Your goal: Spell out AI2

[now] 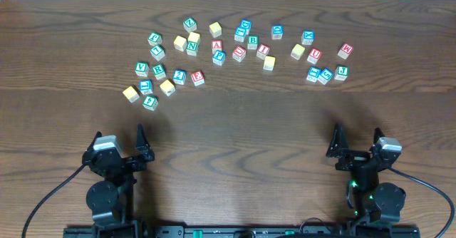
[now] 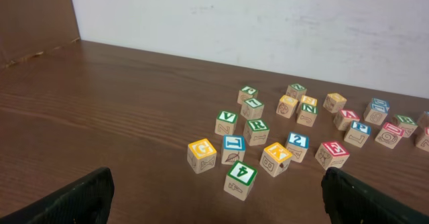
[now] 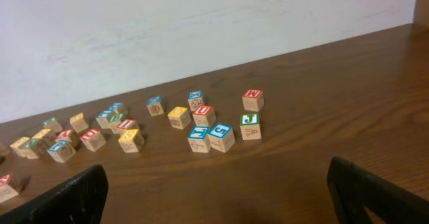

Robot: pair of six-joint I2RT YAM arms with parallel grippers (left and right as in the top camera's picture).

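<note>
Dark wood table [image 1: 228,131] carried everything. At the bottom of the frame, left fingers [image 1: 140,134] and right fingers [image 1: 336,135] stood apart, empty. Higher up sat the 2 block [image 1: 179,75], then the A block [image 1: 217,45] and the likely I block [image 1: 263,50]: light, hard, smooth cubes, best pinched across opposite flat sides.

A dark wood-grain table [image 1: 235,127] is filling the overhead view. A white wall [image 2: 268,23] is running along its 12 o'clock edge. In the left wrist view, a brown panel [image 2: 33,16] is standing at 10 o'clock.
</note>
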